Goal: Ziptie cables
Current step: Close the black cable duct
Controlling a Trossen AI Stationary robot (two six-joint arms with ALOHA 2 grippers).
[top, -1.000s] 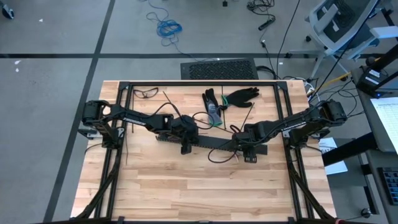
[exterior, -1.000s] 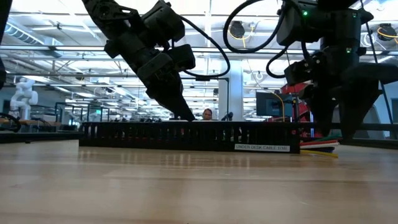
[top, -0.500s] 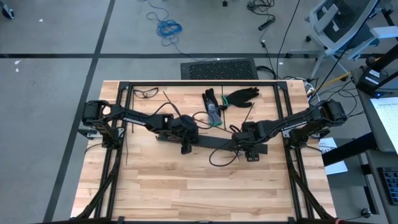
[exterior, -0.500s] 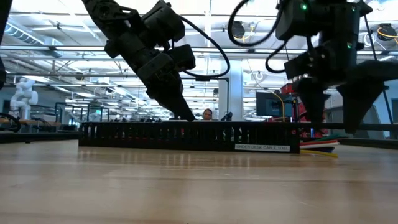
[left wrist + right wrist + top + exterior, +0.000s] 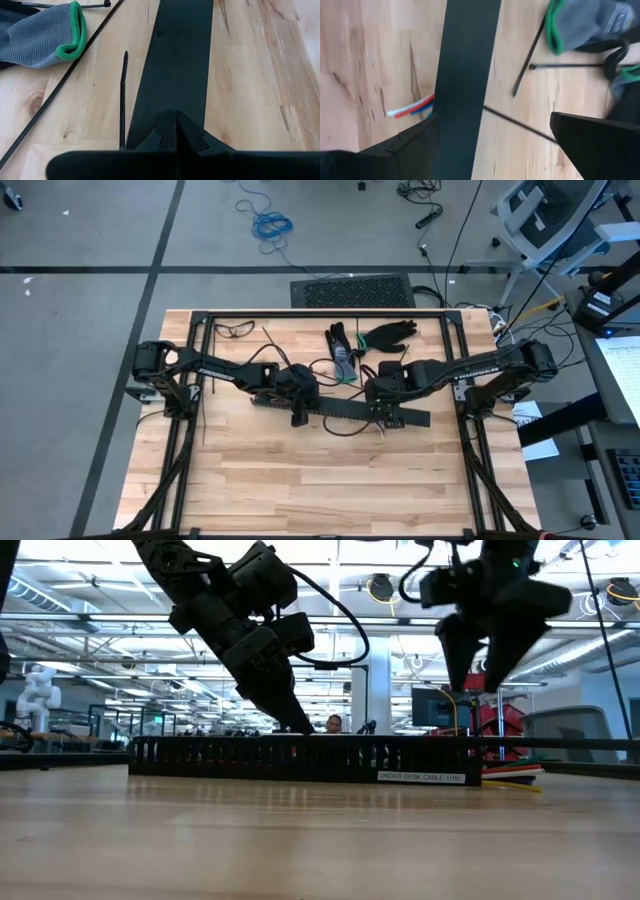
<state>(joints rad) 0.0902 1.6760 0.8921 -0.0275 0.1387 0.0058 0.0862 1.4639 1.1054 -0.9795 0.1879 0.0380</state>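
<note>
A long black slotted rail (image 5: pixel 340 409) lies across the middle of the table. My left gripper (image 5: pixel 298 413) stands shut on the rail's left part. My right gripper (image 5: pixel 386 410) hangs open above the rail's right part, clear of it in the low view (image 5: pixel 488 652). The cables (image 5: pixel 412 107) lie on the table and show white, red and blue ends from under the rail's near side; the low view has them by the rail's right end (image 5: pixel 512 776). Dark zipties (image 5: pixel 122 95) lie flat on the wood beside the rail, with more (image 5: pixel 526 57) near the gloves. My left gripper sets its shut fingertips (image 5: pixel 175 131) on the rail's flat top (image 5: pixel 176 95), toward the rail's left end. The fingers slant down from the table's left side. The rail lies flat on the table.
Grey gloves with green cuffs (image 5: pixel 372 338) lie just beyond the rail, toward the far edge. A pair of glasses (image 5: pixel 235 330) sits at the far left. A black frame (image 5: pixel 320 313) borders the table. The near half of the table shows bare wood (image 5: pixel 320 480).
My right gripper has risen from beside the cables at the rail's right end and gone a little toward the table's left and far edge, rolling as it went; it now hangs above the rail. The cables stay on the table.
</note>
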